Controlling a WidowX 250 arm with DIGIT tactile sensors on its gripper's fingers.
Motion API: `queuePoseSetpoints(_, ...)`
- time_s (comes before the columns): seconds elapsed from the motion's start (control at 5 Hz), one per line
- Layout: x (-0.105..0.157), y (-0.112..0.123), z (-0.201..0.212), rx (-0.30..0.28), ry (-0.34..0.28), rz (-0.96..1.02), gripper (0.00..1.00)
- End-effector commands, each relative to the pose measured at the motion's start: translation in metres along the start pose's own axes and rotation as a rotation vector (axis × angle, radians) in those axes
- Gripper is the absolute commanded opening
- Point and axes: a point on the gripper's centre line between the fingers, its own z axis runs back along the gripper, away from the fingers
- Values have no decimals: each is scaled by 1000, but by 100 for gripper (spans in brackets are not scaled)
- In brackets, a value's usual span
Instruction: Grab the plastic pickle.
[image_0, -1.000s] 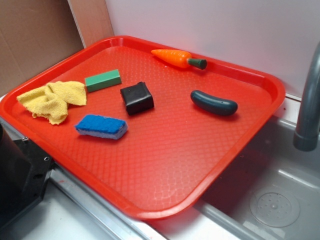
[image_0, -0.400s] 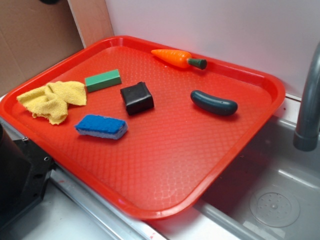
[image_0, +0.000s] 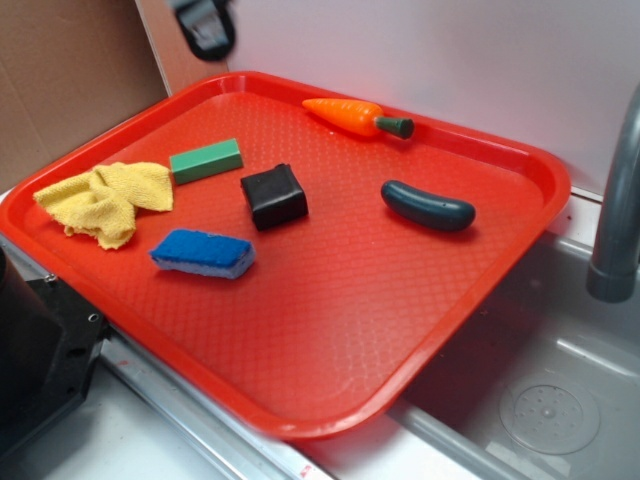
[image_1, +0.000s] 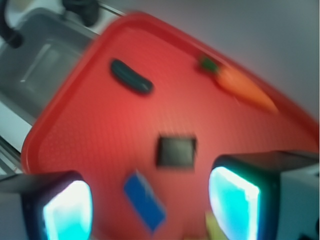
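Red tray (image_0: 330, 330) fills the middle of the exterior frame, sitting over a grey sink (image_0: 540, 400) at lower right. On it, right of centre, lies the plastic pickle (image_0: 428, 206) — dark green, flat on the tray, nothing touching it. Orange carrot (image_0: 355, 116) sits near the upper rim, a black block (image_0: 274, 196) at centre. The gripper (image_0: 205, 25) hangs blurred at the upper left, well apart from the pickle — in the wrist view its pads (image_1: 234, 202) stand spread wide, nothing between them.
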Motion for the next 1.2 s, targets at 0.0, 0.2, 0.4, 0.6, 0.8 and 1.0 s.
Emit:
queuePoseSetpoints(0.0,33,-14,-38,-25,-55,-395,100)
queuePoseSetpoints(0.2,40,-10,-65,-81,-72,-497,100)
queuePoseSetpoints(0.4,49,-7,-89,-81,-30,-544,100)
queuePoseSetpoints(0.6,58,-4,-115,-89,27,-543,100)
queuePoseSetpoints(0.8,63,-5,-137,-92,71,-556,100)
queuePoseSetpoints(1.0,64,-6,-147,-83,88,-576,96)
